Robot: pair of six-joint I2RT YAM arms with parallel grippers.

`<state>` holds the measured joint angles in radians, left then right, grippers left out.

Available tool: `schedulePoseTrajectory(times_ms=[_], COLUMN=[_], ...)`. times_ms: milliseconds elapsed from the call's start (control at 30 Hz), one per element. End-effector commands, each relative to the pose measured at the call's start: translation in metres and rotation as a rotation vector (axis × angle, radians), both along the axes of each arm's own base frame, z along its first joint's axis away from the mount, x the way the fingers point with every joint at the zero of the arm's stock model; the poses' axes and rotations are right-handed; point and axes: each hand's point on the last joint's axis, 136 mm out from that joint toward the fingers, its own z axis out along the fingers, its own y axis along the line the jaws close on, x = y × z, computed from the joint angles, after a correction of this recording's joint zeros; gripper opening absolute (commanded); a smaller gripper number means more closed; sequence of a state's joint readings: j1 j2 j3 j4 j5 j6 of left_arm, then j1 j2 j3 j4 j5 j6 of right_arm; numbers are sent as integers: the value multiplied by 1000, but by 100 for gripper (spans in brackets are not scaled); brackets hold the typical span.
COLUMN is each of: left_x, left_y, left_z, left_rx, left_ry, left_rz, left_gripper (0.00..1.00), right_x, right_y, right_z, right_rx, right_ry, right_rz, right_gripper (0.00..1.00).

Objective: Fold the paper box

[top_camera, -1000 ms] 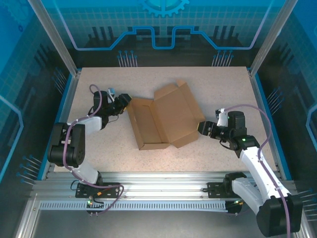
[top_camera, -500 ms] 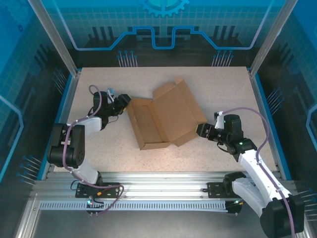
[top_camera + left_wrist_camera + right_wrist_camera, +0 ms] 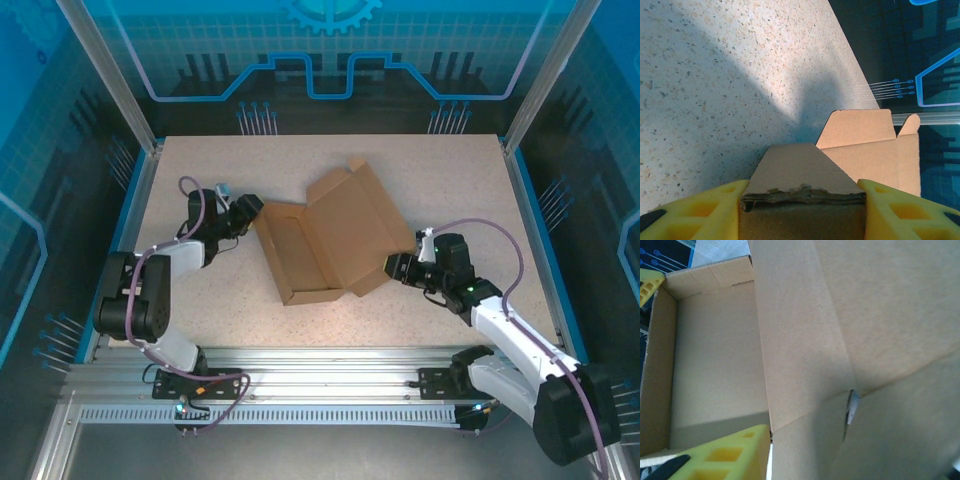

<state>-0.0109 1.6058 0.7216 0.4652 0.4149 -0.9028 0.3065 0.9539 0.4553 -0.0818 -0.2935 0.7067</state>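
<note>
The left gripper [image 3: 247, 208] sits at the far left corner of the plain brown corrugated cardboard paper box [image 3: 320, 245]. Its yellow fingers [image 3: 732, 195] press both faces of the folded tray wall, so it has the box pinched there. The box lies about midway across the speckled white table [image 3: 450, 170]. It has a shallow tray on the left, long axis running near to far with a slight slant, and an open lid spreading right from the tray's right-hand crease. The right gripper [image 3: 393, 267] meets the lid's near right edge. In its wrist view one yellow finger [image 3: 755, 450] shows beside the cardboard and the other is hidden, so I cannot tell how wide it stands or whether it grips. The lid lies left and far of that claw. The right arm is therefore, I judge, the nearer one to swing it leftward over the tray.
</note>
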Motion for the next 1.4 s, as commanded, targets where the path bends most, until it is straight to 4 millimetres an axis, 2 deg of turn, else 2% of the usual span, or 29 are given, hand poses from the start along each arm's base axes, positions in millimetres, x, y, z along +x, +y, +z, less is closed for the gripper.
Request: schedulePoseTrajectory(times_ms=[0, 200, 367, 467, 633, 733, 800, 867, 933, 967, 1033, 1267, 1367], left_x=[-1, -4, -19, -25, -31, -32, -32, -30, -26, -22, -11, 22, 31], left_y=[6, 3, -3, 2, 11, 3, -9, -20, -26, -26, -25, -24, -26], left_z=[10, 11, 12, 29, 77, 101, 111, 116, 115, 113, 112, 70, 64], left_rx=[11, 2, 64, 152, 303, 348, 347, 370, 423, 443, 474, 522, 528], left_ry=[-51, -61, -69, -104, -193, -256, -301, -346, -375, -380, -382, -320, -361], left_rz=[24, 2, -87, -130, -194, -277, -375, -450, -497, -507, -528, -614, -619], left_gripper=[54, 57, 71, 78, 85, 87, 90, 97, 98, 98, 98, 98, 98], right_x=[6, 9, 17, 24, 37, 41, 42, 43, 42, 47, 48, 47, 47], right_y=[7, 9, 6, 5, 6, 15, 22, 27, 29, 31, 33, 44, 45], right_z=[5, 7, 24, 38, 57, 68, 70, 72, 66, 75, 77, 75, 73], right_rx=[12, -28, -103, -124, -163, -170, -172, -177, -189, -192, -187, -143, -135], right_ry=[-29, -42, -113, -151, -209, -252, -263, -273, -261, -283, -288, -275, -268], right_rz=[-7, 4, 54, 107, 208, 302, 361, 409, 444, 457, 480, 552, 565], right_gripper=[32, 19, 11, 10, 10, 10, 9, 9, 10, 10, 10, 11, 11])
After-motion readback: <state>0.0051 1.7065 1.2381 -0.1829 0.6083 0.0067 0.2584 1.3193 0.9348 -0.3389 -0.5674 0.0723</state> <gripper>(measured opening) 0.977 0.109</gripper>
